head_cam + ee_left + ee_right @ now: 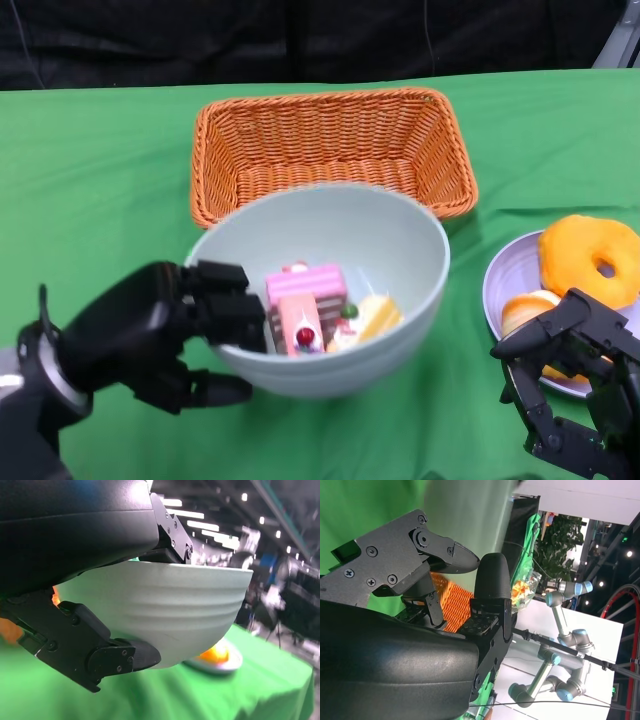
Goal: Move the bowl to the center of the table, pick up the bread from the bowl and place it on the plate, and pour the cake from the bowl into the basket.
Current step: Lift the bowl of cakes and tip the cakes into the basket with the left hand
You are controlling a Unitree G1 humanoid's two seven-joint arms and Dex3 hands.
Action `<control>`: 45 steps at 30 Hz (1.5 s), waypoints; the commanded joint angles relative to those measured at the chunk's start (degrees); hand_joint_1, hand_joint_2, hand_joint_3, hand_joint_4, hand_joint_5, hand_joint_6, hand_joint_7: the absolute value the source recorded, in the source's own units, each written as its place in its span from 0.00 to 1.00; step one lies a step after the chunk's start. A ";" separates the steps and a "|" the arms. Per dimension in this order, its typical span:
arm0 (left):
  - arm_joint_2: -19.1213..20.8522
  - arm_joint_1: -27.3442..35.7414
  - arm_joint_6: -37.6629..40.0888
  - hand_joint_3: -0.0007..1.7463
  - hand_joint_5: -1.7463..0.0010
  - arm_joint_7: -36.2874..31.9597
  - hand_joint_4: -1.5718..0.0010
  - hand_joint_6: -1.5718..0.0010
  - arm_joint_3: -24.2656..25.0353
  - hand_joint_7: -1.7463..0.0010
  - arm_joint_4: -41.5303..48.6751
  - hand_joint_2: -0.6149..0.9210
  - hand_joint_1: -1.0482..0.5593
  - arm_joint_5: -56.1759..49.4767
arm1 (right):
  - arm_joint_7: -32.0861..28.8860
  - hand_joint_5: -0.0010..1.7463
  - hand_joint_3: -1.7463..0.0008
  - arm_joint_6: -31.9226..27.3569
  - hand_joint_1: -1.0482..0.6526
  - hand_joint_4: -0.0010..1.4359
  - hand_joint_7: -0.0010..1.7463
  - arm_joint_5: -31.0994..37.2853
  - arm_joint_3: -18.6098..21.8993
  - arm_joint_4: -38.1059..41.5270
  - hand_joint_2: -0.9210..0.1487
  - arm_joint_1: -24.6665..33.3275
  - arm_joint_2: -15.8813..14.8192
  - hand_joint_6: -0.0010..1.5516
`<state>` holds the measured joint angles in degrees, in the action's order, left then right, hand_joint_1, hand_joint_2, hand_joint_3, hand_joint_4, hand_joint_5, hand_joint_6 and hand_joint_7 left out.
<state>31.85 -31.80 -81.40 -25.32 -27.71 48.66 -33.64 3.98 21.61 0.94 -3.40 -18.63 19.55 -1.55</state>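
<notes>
A pale green bowl [350, 260] is lifted and tilted, just in front of the orange wicker basket [330, 150]. My left hand [160, 325] grips its near-left rim, fingers over the edge and thumb under the wall. Inside lie pink cake pieces [305, 300] and a yellow piece [378, 316]. The left wrist view shows the bowl [170, 610] off the cloth, held by that hand [95, 645]. A lilac plate [500, 290] at the right carries an orange doughnut-shaped bread [592, 260] and a smaller bun [528, 310]. My right hand [575, 375] hovers by the plate's near edge, fingers closed, holding nothing.
Green cloth [90, 200] covers the table. The basket [454, 605] shows behind the right hand's fingers [490, 580] in the right wrist view. Black backdrop runs along the far edge. Other robot arms [565, 630] stand in the background beyond the table.
</notes>
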 commanded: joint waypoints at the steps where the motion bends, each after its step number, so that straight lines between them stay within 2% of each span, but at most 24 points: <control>1: 1.33 -2.96 0.42 0.69 0.05 9.50 0.49 0.49 -1.94 0.27 0.81 0.74 0.60 15.59 | -0.17 0.93 0.47 -0.39 0.55 0.47 0.77 -0.83 0.68 0.71 0.31 -0.43 -0.07 0.42; 4: 1.74 -3.16 4.52 0.68 0.05 20.40 0.50 0.49 -3.95 0.27 -1.07 0.75 0.64 28.88 | -0.12 0.93 0.47 -0.33 0.55 0.47 0.77 -0.91 0.80 1.05 0.31 -0.59 -0.12 0.42; 8: 0.68 -2.88 11.41 0.66 0.03 34.71 0.52 0.49 -1.95 0.25 -4.51 0.76 0.66 42.09 | 0.13 0.93 0.48 0.18 0.55 0.47 0.77 -1.44 0.92 1.82 0.31 -0.79 -0.14 0.42; 12: -3.20 -4.28 20.43 0.67 0.02 50.73 0.50 0.49 3.37 0.22 -6.95 0.75 0.67 54.43 | 0.05 0.93 0.47 0.41 0.56 0.47 0.77 -1.17 0.91 2.15 0.31 -1.02 -0.07 0.42; 15: -5.12 -3.61 22.61 0.67 0.02 57.44 0.49 0.49 7.74 0.21 -7.70 0.74 0.67 56.28 | 0.06 0.93 0.46 0.44 0.56 0.47 0.77 -1.17 0.93 2.18 0.32 -1.04 -0.07 0.42; 19: -12.49 -9.35 34.02 0.62 0.03 65.75 0.47 0.52 14.50 0.17 -7.03 0.78 0.64 62.50 | -0.08 0.93 0.46 0.57 0.57 0.47 0.78 -0.75 1.10 2.60 0.32 -0.93 -0.11 0.42; 22: -15.52 -10.95 40.96 0.67 0.02 67.45 0.46 0.51 18.49 0.17 -7.60 0.75 0.61 62.38 | -0.06 0.93 0.46 1.08 0.57 0.47 0.78 -0.55 1.10 3.28 0.32 -1.21 -0.10 0.42; 28: -20.82 -14.69 49.62 0.75 0.03 68.65 0.47 0.51 24.03 0.17 -7.26 0.71 0.59 61.12 | -0.33 0.93 0.47 1.67 0.55 0.46 0.78 -0.07 0.99 4.37 0.32 -1.44 0.15 0.41; 34: -24.35 -16.96 57.63 0.71 0.05 70.67 0.46 0.49 27.90 0.19 -7.71 0.75 0.59 61.57 | -0.80 0.93 0.47 2.17 0.55 0.46 0.78 0.69 1.05 5.10 0.31 -1.58 0.30 0.41; 38: -25.10 -16.98 58.73 0.70 0.05 71.47 0.46 0.49 29.70 0.20 -8.09 0.76 0.59 60.28 | -0.85 0.93 0.48 2.26 0.55 0.46 0.78 0.72 1.04 5.18 0.30 -1.61 0.30 0.41; 41: -27.68 -21.00 67.24 0.67 0.04 68.72 0.47 0.50 30.15 0.18 -5.17 0.76 0.57 60.03 | -1.03 0.92 0.49 2.69 0.54 0.47 0.78 1.23 0.77 5.86 0.30 -1.79 0.39 0.42; 43: -29.14 -23.90 74.09 0.67 0.02 69.18 0.49 0.52 31.28 0.16 -2.30 0.77 0.57 61.36 | -1.12 0.92 0.50 3.21 0.54 0.48 0.78 1.35 0.76 6.41 0.29 -1.81 0.45 0.42; 45: -30.17 -25.90 77.04 0.67 0.00 69.18 0.49 0.53 32.34 0.12 0.46 0.76 0.56 61.08 | -1.28 0.92 0.50 3.31 0.54 0.48 0.78 1.53 0.77 6.56 0.29 -1.74 0.52 0.42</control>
<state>2.18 -54.66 -5.83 44.17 3.48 47.99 26.80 3.10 24.08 2.39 -2.93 -12.37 17.73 -1.02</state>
